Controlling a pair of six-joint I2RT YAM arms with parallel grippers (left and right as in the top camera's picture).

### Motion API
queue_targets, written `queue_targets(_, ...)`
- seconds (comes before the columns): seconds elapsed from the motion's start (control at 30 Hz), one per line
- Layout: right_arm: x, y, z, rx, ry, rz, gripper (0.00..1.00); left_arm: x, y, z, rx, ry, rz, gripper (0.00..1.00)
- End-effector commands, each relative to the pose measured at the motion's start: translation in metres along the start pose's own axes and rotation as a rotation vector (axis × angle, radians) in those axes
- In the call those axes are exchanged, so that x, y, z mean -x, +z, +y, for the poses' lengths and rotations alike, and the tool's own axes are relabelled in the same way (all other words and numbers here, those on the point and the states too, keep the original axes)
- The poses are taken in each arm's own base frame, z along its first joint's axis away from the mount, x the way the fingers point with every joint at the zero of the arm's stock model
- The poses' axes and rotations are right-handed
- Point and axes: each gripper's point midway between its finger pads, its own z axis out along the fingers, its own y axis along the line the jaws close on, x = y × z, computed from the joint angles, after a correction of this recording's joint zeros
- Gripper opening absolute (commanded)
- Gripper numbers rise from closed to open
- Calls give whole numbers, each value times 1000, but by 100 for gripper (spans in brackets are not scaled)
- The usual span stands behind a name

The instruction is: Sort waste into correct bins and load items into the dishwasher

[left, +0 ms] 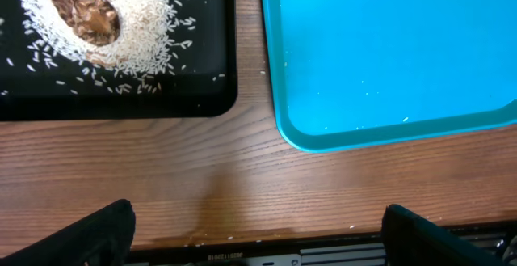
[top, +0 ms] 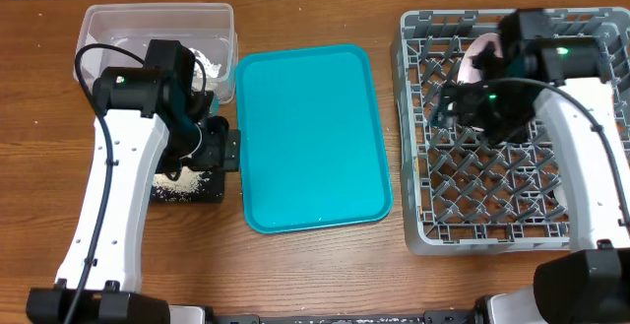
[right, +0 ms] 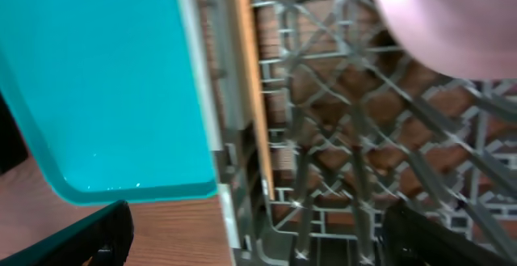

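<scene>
Both my claws hang empty over the wooden surface (top: 315, 265). My left claw (left: 254, 213), jaws spread wide with only bare wood between them, hovers just off the near edge of the shallow black rectangular tray (left: 121, 96). That tray sits by the surface's left edge and holds the heap of loose white rice-like scraps (left: 137, 40) around the small brown food lump (left: 89, 15). The clear rectangular plastic tub (top: 157, 19) stands at the far left corner with something white inside.

My right claw (right: 254, 213), jaws likewise apart and gripping nothing, hangs over the left part of the large square grey plastic dish rack (top: 512, 196) on the surface's right side. A round pinkish-white plate (top: 482, 53) sits among the pegs there, partly hidden by my arm. The larger teal plastic tray (top: 310, 137) in the middle shows only a few specks.

As I judge it, sorting and loading look nearly done, and the step in hand is pulling clear. To do it well, I would raise the right claw straight up before swinging, so the fingers miss the pegs and the plate's rim. The left should rise first too, so it neither catches the black tray's lip nor scatters rice.
</scene>
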Motion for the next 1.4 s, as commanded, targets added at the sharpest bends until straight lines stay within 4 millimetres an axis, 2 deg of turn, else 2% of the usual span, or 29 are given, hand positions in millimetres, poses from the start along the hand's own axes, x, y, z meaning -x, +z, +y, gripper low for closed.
queue_targets(0.0, 1, -20, -8, -4, 5, -67, 99, -7, -29, 1, 8, -7, -117, 97)
queue_targets(0.13, 2, -41, -6, -3, -32, -160, 97, -16, -49, 1, 4, 3, -234, 96)
queue_targets(0.17, 2, -52, -4, -1, -43, -218, 97, -19, -60, 1, 4, 8, -320, 96)
queue_targets(0.3, -4, -72, -1, 18, -71, -350, 100, -29, -82, 3, 0, 19, -520, 98)
queue_targets(0.33, -9, -78, 0, 27, -85, -415, 100, -37, -92, 8, 12, -10, -628, 98)
queue_targets(0.5, -34, -90, -7, 23, -107, -616, 100, -64, -109, 22, 16, -145, -844, 100)
queue_targets(0.67, -59, -104, -21, -27, -107, -777, 100, -83, -116, 25, 7, -150, -926, 100)
queue_targets(0.87, -84, -100, -29, -47, -96, -745, 100, -90, -108, 26, 15, -150, -884, 100)
queue_targets(1.07, -90, -93, -31, -54, -90, -704, 100, -99, -97, 27, 26, -152, -824, 100)
queue_targets(1.37, -90, -93, -31, -54, -90, -704, 100, -102, -94, 28, 29, -153, -807, 100)
